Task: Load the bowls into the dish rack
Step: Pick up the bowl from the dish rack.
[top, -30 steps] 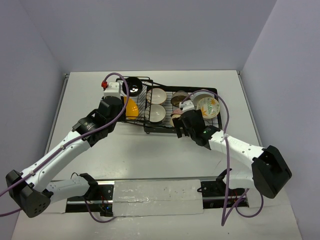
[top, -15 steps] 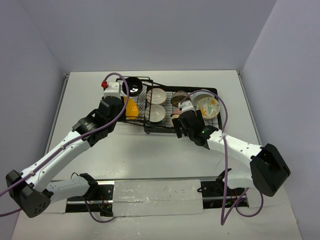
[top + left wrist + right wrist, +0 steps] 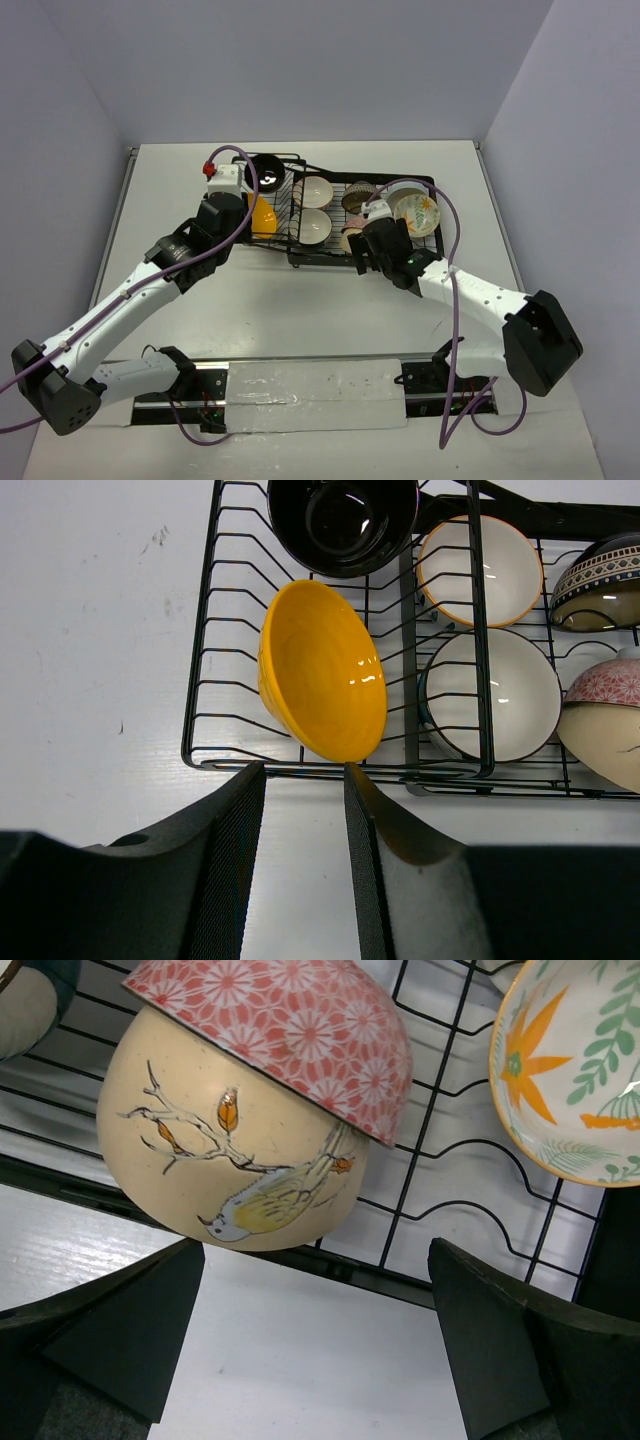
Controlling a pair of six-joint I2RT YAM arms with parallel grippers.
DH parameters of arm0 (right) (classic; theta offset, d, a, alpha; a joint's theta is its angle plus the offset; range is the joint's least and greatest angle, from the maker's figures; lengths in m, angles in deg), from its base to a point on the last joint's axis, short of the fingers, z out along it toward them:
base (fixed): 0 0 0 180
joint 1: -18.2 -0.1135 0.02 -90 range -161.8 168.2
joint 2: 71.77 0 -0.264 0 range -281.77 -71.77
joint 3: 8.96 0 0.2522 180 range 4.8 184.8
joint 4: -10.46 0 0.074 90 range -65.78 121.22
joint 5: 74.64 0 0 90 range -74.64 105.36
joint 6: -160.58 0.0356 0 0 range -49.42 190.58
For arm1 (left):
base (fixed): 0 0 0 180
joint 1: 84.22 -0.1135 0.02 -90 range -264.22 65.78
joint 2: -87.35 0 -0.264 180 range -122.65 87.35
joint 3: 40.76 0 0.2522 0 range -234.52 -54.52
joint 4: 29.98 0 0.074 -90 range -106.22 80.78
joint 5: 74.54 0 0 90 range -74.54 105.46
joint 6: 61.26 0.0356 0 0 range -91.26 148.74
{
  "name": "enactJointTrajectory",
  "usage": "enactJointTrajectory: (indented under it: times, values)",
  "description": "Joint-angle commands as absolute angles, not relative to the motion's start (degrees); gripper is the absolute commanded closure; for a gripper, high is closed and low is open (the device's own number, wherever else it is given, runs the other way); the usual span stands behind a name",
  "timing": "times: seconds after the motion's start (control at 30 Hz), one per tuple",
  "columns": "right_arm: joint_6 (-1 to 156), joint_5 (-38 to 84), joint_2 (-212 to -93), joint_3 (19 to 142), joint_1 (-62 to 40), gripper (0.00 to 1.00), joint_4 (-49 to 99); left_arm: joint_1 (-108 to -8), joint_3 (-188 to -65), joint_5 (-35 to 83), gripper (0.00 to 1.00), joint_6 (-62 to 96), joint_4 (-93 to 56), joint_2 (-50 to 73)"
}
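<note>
Yellow bowl (image 3: 322,670) just beyond left jaws

- We've got a left arm (image 3: 120,300) and a right arm (image 3: 475,290): white tubes, black joints.
- A purple cable (image 3: 236,148) loops along each.
- We spot a red cap (image 3: 209,168) at the left wrist.
- Fingers (image 3: 232,865) are black and mesh-textured.

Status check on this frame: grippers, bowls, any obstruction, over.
Left gripper part open, empty, just short of yellow bowl leaning in dish rack. Right gripper wide open, empty, facing bird bowl. No blockage seen.
</note>
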State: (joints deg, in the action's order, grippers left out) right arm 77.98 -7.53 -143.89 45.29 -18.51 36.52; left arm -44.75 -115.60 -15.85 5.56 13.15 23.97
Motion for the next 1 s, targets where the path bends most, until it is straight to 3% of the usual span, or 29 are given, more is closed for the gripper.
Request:
enactJointTrajectory:
  times: [0.0, 0.7, 0.97]
  values:
    - [77.6, -12.1, -141.2, 49.0, -15.9, 0.0, 34.1, -44.5, -116.1, -15.4, 0.58, 6.0, 11.1, 24.3]
    - [77.2, -9.8, -137.2, 48.9, -11.7, 0.0, 33.0, -44.5, -116.2, -14.9, 0.58, 6.1, 11.2, 24.2]
    - [80.9, -20.5, -132.1, 48.3, -9.0, 0.0, 30.3, -44.5, -116.3, -14.7, 0.58, 6.2, 11.2, 24.2]
